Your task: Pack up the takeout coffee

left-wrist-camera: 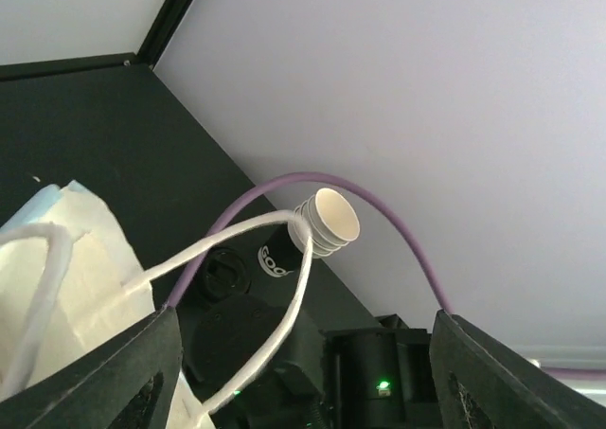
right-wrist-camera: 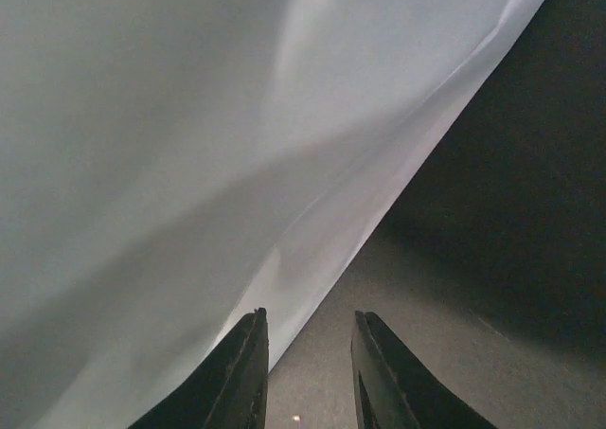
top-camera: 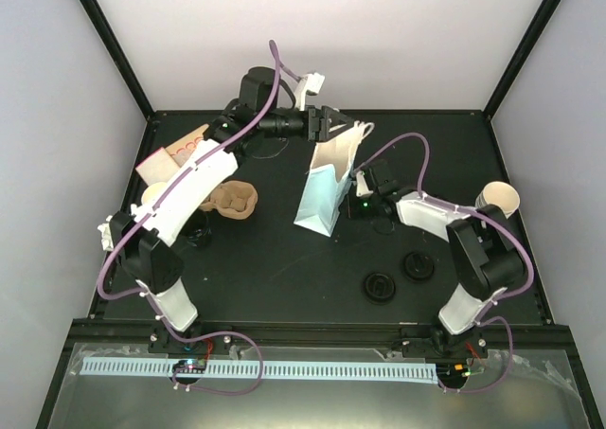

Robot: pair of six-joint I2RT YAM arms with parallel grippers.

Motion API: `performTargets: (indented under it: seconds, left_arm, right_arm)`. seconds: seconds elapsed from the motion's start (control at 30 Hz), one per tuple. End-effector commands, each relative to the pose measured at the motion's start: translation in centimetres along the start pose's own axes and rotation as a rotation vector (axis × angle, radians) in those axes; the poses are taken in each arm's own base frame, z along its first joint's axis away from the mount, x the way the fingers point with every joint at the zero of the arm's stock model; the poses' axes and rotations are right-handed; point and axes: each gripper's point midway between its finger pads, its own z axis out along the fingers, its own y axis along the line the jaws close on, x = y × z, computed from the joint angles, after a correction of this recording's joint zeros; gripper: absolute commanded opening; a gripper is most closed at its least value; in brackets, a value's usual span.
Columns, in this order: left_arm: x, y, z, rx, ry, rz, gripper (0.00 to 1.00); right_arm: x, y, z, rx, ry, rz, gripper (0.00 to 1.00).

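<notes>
Start nearest the bases: the black lids [top-camera: 379,285] lie behind the right gripper [right-wrist-camera: 309,367], back toward its own base and well apart from it. That gripper's fingers stand only narrowly apart, just beside the lower side wall of the paper bag [top-camera: 322,197]. The paper's edge runs down behind one finger, so you cannot tell whether it pinches the bag or only steadies it. The bag stands on its base, long axis roughly vertical, mouth upward.

Off the right gripper's outer side, past that arm's elbow, a stack of paper cups [top-camera: 499,199] stands upright and untouched; the right arm is plainly the nearer one. Another cup [top-camera: 154,199] sits close by the left arm, next to the pulp carrier [top-camera: 234,202].

Farthest out, the left gripper [top-camera: 336,123] hovers at the bag's mouth, jaws wide and holding nothing, with the white handle [left-wrist-camera: 305,268] looping loose between them. By the look of it, you will have to bring a cup in from above, down that axis.
</notes>
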Motion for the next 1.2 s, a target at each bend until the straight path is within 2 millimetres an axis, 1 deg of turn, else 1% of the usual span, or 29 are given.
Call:
performTargets:
  seconds: [0.0, 0.07, 0.2, 0.27, 0.33, 0.4, 0.47, 0.5, 0.6, 0.63, 0.67, 0.7, 0.73, 0.77, 0.8, 0.87, 0.9, 0.97, 1.07, 1.13, 1.17]
  left_arm:
    - [-1.3, -3.4, -3.4, -0.037, -0.05, 0.121, 0.76]
    - [-0.9, -3.1, -4.4, -0.095, -0.044, 0.138, 0.79]
    - [1.0, -1.6, -6.8, -0.243, -0.023, 0.17, 0.82]
    - [2.3, -0.4, -8.1, -0.322, -0.018, 0.178, 0.84]
    - [3.1, 0.7, -9.6, -0.404, -0.032, 0.193, 0.87]
    - [3.8, 1.7, -11.4, -0.497, -0.052, 0.196, 0.93]
    - [4.4, 2.6, -13.3, -0.588, -0.072, 0.199, 0.96]
    - [4.6, 2.8, -14.5, -0.628, -0.089, 0.205, 0.98]
    - [5.7, 4.0, -17.0, -0.725, -0.12, 0.19, 0.99]
    - [6.3, 4.5, -17.7, -0.743, -0.123, 0.161, 0.99]
    - [7.0, 5.2, -18.0, -0.747, -0.114, 0.136, 0.99]
    - [7.7, 6.1, -18.3, -0.751, -0.1, 0.105, 0.99]
    - [8.5, 7.0, -18.5, -0.758, -0.082, 0.072, 0.99]
    - [9.2, 7.9, -18.6, -0.765, -0.065, 0.045, 0.99]
    - [10.0, 8.9, -18.7, -0.776, -0.046, 0.02, 0.99]
    - [11.5, 10.6, -18.6, -0.796, -0.01, -0.013, 0.99]
    - [12.2, 11.4, -18.4, -0.803, 0.011, -0.011, 0.99]
    - [13.6, 13.1, -17.8, -0.826, 0.056, -0.021, 0.97]
    - [14.7, 15.3, -17.3, -0.879, 0.103, -0.059, 0.93]
    - [15.3, 17.1, -17.4, -0.951, 0.124, -0.094, 0.9]
    - [15.9, 18.6, -17.1, -0.985, 0.149, -0.115, 0.89]
  right_arm:
    - [-1.5, 0.2, -2.7, 0.042, -0.104, -0.028, 0.26]
    - [-1.7, 0.2, -3.5, 0.058, -0.118, -0.034, 0.27]
    - [-1.8, 0.0, -5.1, 0.09, -0.151, -0.041, 0.27]
    - [-2.0, -0.2, -6.1, 0.11, -0.178, -0.042, 0.27]
    - [-2.0, -0.5, -6.9, 0.132, -0.204, -0.04, 0.28]
    - [-1.9, -1.0, -7.8, 0.159, -0.229, -0.037, 0.3]
    - [-1.7, -1.4, -8.4, 0.183, -0.245, -0.031, 0.33]
    - [-1.6, -1.6, -8.7, 0.198, -0.25, -0.028, 0.35]
    - [-1.2, -2.1, -9.4, 0.222, -0.264, -0.017, 0.38]
    - [-1.2, -2.1, -9.7, 0.221, -0.277, -0.017, 0.42]
    - [-1.1, -2.1, -10.0, 0.216, -0.289, -0.018, 0.52]
    - [-0.9, -2.1, -10.2, 0.212, -0.301, -0.017, 0.66]
    - [-0.9, -2.0, -10.5, 0.205, -0.322, -0.016, 0.76]
    - [-0.9, -1.9, -11.0, 0.198, -0.348, -0.011, 0.81]
    - [-0.8, -2.0, -11.2, 0.196, -0.361, -0.008, 0.89]
    - [-0.7, -1.7, -11.5, 0.167, -0.388, -0.013, 0.98]
    - [-0.8, -1.4, -11.5, 0.148, -0.407, -0.021, 1.0]
    - [-0.8, -1.6, -11.3, 0.148, -0.421, -0.002, 1.0]
    - [-0.8, -2.5, -11.1, 0.187, -0.42, 0.028, 1.0]
    - [-0.8, -2.9, -10.9, 0.203, -0.434, 0.029, 1.0]
    - [-0.7, -3.1, -10.9, 0.205, -0.447, 0.029, 1.0]
